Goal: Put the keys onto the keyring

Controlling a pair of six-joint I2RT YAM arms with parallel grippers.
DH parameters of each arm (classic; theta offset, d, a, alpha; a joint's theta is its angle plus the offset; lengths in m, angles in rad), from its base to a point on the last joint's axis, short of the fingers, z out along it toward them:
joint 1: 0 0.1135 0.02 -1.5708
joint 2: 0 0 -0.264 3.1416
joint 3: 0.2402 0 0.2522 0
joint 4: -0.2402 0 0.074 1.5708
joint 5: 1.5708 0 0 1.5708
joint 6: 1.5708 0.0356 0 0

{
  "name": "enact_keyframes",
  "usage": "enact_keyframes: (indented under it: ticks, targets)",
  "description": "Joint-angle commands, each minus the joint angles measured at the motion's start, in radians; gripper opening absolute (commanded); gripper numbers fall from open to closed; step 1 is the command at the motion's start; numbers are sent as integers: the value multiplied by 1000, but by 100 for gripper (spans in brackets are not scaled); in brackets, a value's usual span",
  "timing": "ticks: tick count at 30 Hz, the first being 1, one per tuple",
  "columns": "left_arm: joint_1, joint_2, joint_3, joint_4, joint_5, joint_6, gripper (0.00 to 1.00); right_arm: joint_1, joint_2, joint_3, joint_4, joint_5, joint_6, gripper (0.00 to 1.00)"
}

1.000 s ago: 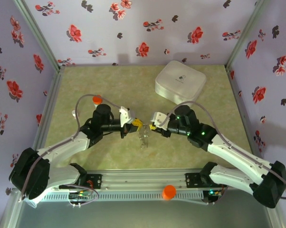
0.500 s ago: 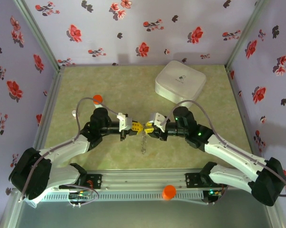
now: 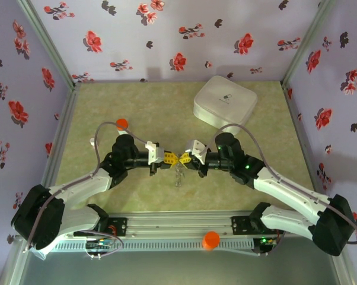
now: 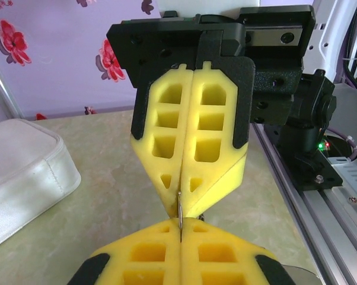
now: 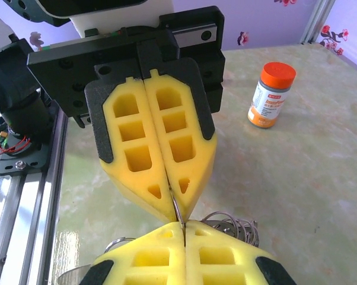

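Table [image 3: 143, 107]: flat, pale green, mottled like stone.
White box [image 3: 225, 101]: smooth rounded square, far right on the table.
Vial [image 5: 272, 95]: small upright cylinder with an orange cap and a printed label, far left.
Left gripper [image 3: 173, 158]: ribbed yellow foam fingers [image 5: 140, 142] pressed together, pinching a thin metal strand at the tips.
Right gripper [image 3: 184, 158]: matching yellow foam fingers [image 4: 217, 130] pressed together, tip to tip with the left gripper and nipping the same strand.
Keyring [image 5: 232, 224]: thin grey metal loops, bunched just beside the right gripper's tips. From above it hangs as a small glinting bundle [image 3: 178, 176] under the meeting fingertips, near the table's middle.
Keys: cannot be told apart from the bundle.
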Motion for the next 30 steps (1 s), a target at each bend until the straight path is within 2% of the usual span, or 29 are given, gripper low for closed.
enact_keyframes:
  ticks: [1, 3, 6, 11, 17, 22, 27, 30]
  targets:
    - [-4, -14, 9, 29, 3, 20, 2, -4, 9, 14, 3, -33, -17, 0]
    - [-4, -19, 38, -81, -40, 53, 19, -3, 7, 48, -80, -15, -61, 0]
    - [-4, -27, 109, -306, -53, 149, 26, -2, 14, 120, -246, 35, -137, 0]
    - [-5, -39, 146, -415, -99, 200, 25, 6, 60, 236, -468, 92, -211, 0]
    - [-7, -30, 162, -454, -57, 204, 28, 48, 113, 320, -539, 140, -243, 0]
    - [-10, -2, 161, -412, -1, 144, 28, 85, 162, 363, -556, 167, -247, 0]
    - [-18, 14, 165, -442, 4, 162, 24, 105, 189, 385, -556, 195, -234, 0]
    - [-20, 20, 172, -466, -4, 183, 14, 109, 197, 390, -553, 189, -219, 0]
